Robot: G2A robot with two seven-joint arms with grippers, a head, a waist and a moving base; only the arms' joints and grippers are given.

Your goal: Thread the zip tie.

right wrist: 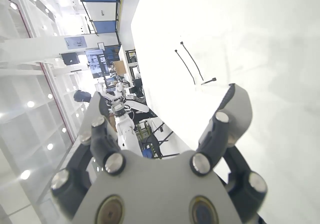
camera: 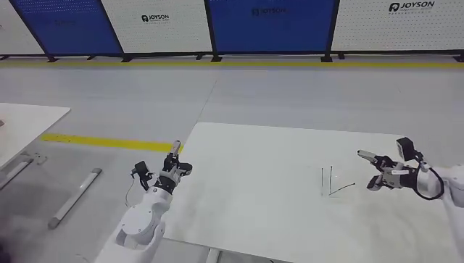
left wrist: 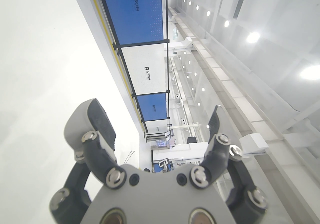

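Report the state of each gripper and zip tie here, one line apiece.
left gripper: jaws open, empty.
right gripper: jaws open, empty.
first parallel zip tie: straight, unthreaded, flat on the table.
second parallel zip tie: straight, unthreaded, flat beside it, apart.
angled zip tie: straight, unthreaded, flat by their tail ends.
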